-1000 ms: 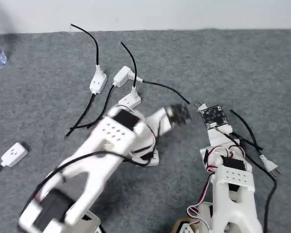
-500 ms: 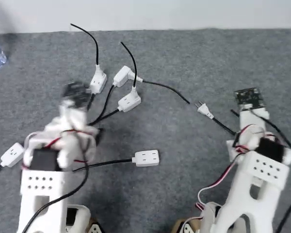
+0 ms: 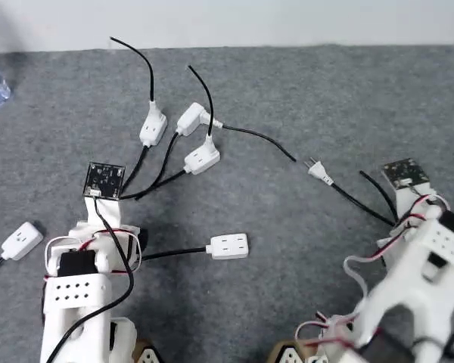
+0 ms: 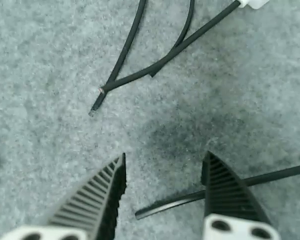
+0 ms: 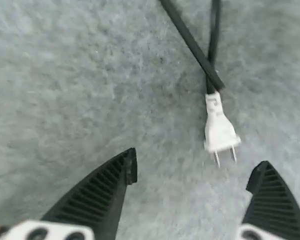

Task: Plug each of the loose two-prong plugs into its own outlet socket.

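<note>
Left end effector [image 4: 165, 200]: black ribbed fingers [image 4: 107, 197] parted, nothing between them. They hang over grey felt. A black cord [image 4: 215, 187] passes just beneath, and more black cords [image 4: 140, 75] with cut ends lie beyond.

Right end effector [image 5: 190, 200]: spread wide and empty. A white two-prong plug [image 5: 219, 131] lies flat on the felt between its fingers, apart from both. Its prongs aim back toward the end effector and its black lead runs away.

From the high view, the bench [image 3: 303, 98] has a grey, carpet-like nap, with a pale wall [image 3: 287, 23] at the far edge. A loose plug [image 3: 318, 170] lies on a diagonal axis, prongs toward far-left and lead trailing near-right. We cannot tell whether it is the one under the right wrist.

A white rectangular outlet socket [image 3: 228, 246] sits mid-bench and a second socket [image 3: 21, 240] at the left edge. Three white moulded connectors [image 3: 193, 121] cluster farther back.
</note>
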You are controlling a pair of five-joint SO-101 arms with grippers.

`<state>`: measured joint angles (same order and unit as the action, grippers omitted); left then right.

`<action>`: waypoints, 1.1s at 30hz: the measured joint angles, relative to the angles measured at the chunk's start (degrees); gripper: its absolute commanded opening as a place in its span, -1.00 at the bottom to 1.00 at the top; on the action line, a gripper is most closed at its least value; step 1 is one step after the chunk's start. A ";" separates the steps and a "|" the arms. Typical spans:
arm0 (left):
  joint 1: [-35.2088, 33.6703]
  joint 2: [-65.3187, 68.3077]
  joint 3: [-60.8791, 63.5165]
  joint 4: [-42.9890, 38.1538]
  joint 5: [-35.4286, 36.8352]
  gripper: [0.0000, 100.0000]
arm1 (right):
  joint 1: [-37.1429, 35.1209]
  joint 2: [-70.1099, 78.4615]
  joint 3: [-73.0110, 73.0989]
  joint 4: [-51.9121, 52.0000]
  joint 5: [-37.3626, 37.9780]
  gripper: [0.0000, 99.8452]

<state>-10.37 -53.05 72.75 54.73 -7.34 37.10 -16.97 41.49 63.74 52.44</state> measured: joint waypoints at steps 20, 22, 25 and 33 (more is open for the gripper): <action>0.09 0.00 0.70 -1.76 0.00 -0.54 | 5.98 39.12 -33.85 -0.09 5.27 -0.84; 0.09 0.00 0.70 -1.76 0.00 -0.54 | 5.98 39.47 -34.20 0.09 5.27 -0.84; 0.09 0.00 0.70 -1.76 0.00 -0.54 | 6.15 39.74 -34.29 0.62 5.27 -0.85; 0.09 0.00 0.70 -1.76 0.00 -0.54 | 7.47 36.66 -34.11 14.77 0.62 -0.98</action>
<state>-10.29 -53.05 73.45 52.97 -7.34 44.57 19.69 7.38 78.51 53.05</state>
